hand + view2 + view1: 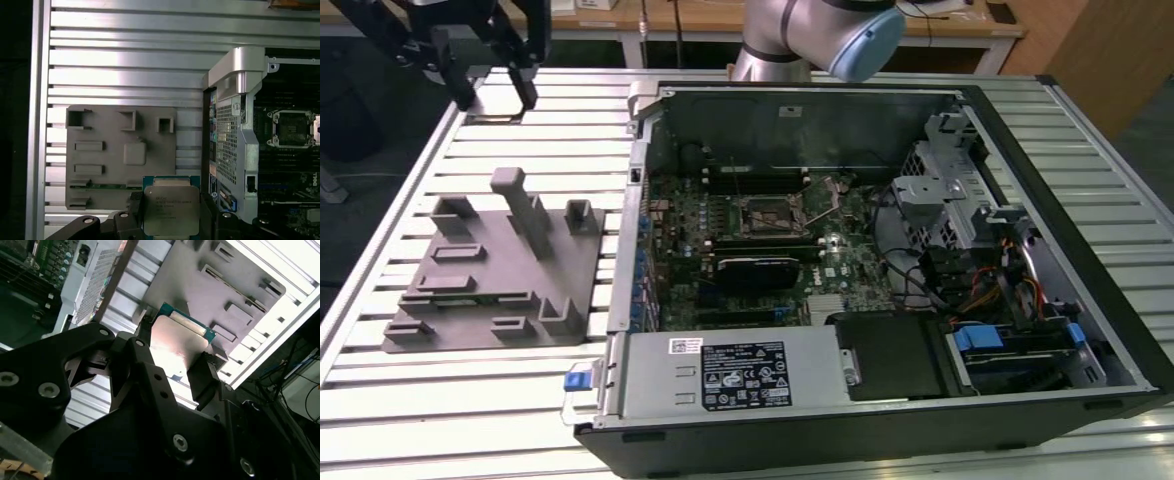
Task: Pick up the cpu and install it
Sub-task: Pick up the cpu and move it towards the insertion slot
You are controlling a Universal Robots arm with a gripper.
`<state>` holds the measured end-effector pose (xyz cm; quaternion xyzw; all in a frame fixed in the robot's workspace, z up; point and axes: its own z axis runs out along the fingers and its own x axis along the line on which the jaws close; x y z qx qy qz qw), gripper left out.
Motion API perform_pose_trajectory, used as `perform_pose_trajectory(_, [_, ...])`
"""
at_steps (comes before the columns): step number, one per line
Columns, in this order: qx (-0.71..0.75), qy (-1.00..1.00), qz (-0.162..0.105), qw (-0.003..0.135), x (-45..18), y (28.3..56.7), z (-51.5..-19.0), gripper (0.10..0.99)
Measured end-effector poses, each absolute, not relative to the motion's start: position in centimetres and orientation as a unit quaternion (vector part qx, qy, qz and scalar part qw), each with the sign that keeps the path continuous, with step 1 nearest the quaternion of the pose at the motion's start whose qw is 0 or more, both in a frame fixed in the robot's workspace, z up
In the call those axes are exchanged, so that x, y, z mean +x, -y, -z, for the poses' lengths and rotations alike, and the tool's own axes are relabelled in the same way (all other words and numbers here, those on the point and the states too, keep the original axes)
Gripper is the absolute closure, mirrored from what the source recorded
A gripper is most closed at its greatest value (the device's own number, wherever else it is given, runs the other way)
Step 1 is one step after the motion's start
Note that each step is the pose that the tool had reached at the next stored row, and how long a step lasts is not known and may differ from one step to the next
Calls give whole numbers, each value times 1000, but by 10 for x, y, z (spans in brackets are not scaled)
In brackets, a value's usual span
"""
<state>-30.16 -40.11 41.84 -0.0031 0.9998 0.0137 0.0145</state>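
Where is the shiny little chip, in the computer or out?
Out. The gripper holds the cpu above the slatted table, outside the computer case.

One cpu (171,209) sat in the single tool (494,95), pinched between its two fingers (202,382). One arm (814,30) carried that tool. Below the tool lay one grey moulded fixture (120,155) on the one slatted desk (125,70). Off to the tool's side stood one open computer case (854,440). Inside it were one motherboard (720,250), one bare processor socket (767,212) and one silver power supply (720,375).
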Motion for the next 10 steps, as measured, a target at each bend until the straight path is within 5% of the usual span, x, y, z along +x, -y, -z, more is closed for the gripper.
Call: perform_pose_trajectory(10, [-3,-1000,-14,15,-266,401,-418,545])
